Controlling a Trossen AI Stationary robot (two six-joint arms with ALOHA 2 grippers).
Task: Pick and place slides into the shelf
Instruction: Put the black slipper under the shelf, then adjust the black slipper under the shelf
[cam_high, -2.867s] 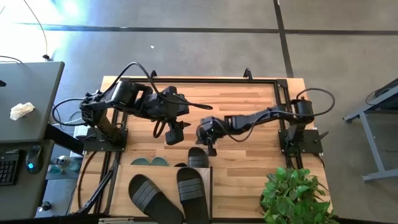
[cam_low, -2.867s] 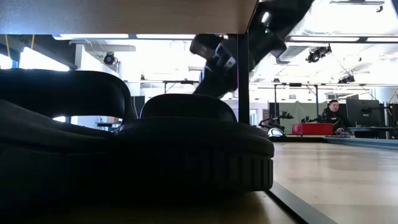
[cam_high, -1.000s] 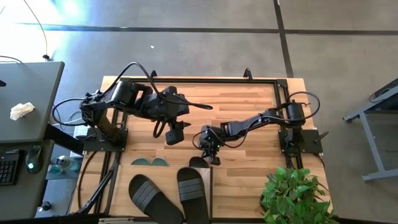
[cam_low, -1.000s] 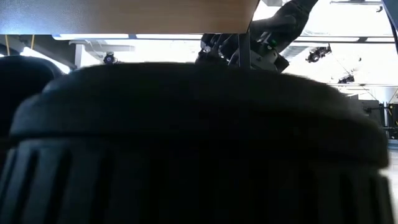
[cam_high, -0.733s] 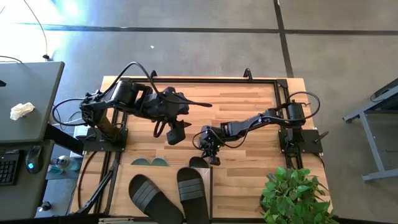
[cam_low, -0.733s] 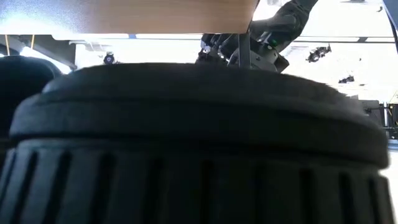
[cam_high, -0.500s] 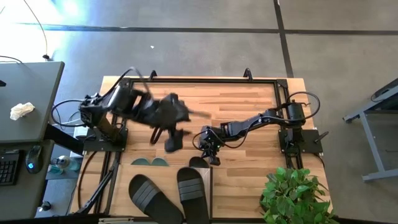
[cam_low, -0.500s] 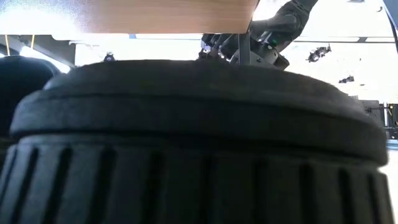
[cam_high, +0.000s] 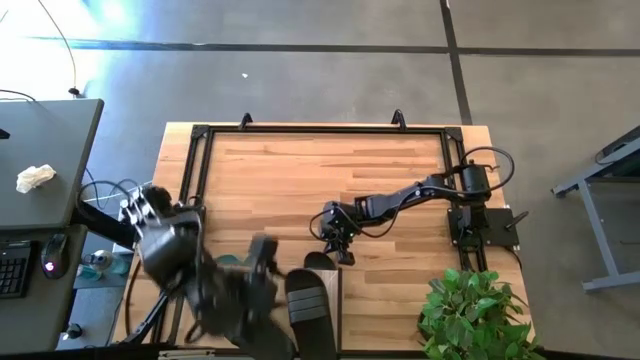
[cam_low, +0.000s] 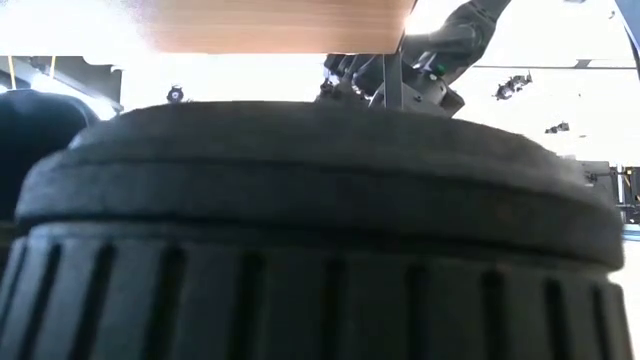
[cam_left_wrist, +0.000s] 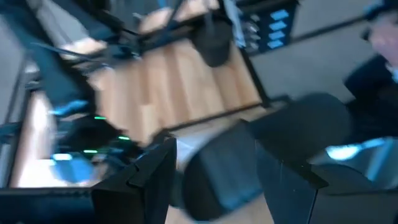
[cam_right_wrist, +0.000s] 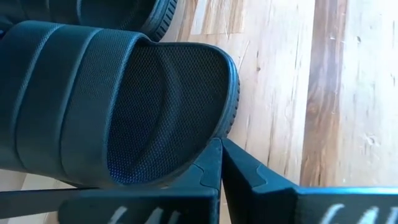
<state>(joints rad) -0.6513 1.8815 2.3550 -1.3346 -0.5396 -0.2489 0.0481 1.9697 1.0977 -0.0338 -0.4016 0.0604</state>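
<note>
A black rubber slide (cam_right_wrist: 118, 99), its footbed finely dimpled and its sole edge ribbed, lies on the plank tabletop (cam_high: 330, 170) at the light-wood shelf's (cam_high: 337, 315) edge. The right hand (cam_high: 341, 254), fingers pressed together, touches its toe end. The left hand (cam_high: 262, 250) is blurred above the shelf; I cannot tell its state.

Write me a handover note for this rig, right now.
Right hand: shut, tips against the toe of a black slide that pokes out of the shelf at its lower level.
Left hand: open, well above the shelf top.
Done: a second black slide lies on the shelf top.
Left: probably push the poking slide fully in. The left arm hides the rest of the top, so count the other slides yourself.
</note>
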